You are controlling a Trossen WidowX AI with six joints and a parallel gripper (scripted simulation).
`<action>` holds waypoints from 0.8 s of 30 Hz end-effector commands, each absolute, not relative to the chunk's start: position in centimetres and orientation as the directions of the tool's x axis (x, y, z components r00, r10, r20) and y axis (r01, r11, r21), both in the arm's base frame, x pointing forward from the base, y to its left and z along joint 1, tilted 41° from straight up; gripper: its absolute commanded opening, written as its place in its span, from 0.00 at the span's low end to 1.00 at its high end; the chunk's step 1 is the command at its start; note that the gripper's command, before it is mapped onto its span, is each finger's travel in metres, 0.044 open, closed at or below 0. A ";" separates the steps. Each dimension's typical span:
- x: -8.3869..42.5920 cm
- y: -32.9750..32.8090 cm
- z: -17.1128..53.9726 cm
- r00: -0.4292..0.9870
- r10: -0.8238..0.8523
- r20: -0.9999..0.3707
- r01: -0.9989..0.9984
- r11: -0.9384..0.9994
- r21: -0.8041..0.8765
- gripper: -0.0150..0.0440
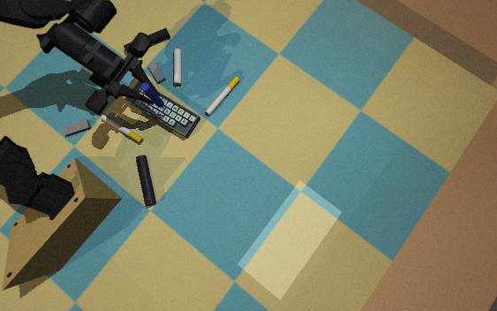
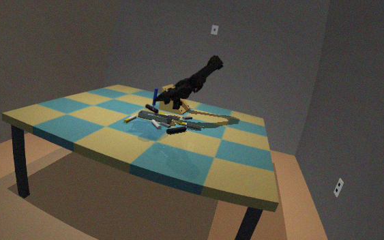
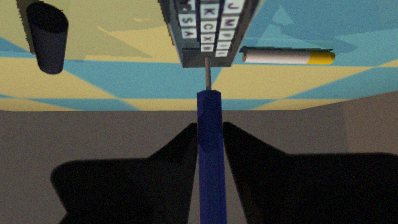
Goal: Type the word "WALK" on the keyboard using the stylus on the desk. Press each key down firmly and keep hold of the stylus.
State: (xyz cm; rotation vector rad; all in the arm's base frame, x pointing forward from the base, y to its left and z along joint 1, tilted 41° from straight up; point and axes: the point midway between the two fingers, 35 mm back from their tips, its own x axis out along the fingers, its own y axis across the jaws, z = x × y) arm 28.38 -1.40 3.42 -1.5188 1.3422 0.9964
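The claw pinches the blue stylus, its two dark fingers pressed against either side of the shaft. In the wrist view the stylus runs straight up the middle of the frame, and its thin grey tip shows against the far end of the keyboard, at the edge of the bottom key in the middle column; whether the tip presses a key or only touches the rim, I cannot tell. Key caps marked S, A, K, J and M can be read there.

From the top view the claw sits over the keyboard's left end, the stylus slanting down toward the keys. In the exterior view the stylus stands nearly upright above the keyboard.

Around the keyboard on the checked bench lie loose pieces. A white pen with a yellow end lies just beyond the keyboard's far side, apart from it. A second such pen lies on the near side, close to the keyboard. A white stick and a small grey block lie near the claw. Another grey block lies further left. A dark cylinder lies well apart, toward the arm's tan base.
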 end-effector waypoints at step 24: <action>28.4 0.1 2.2 0.110 -0.319 -0.941 -0.994 -0.051 -0.099 0.39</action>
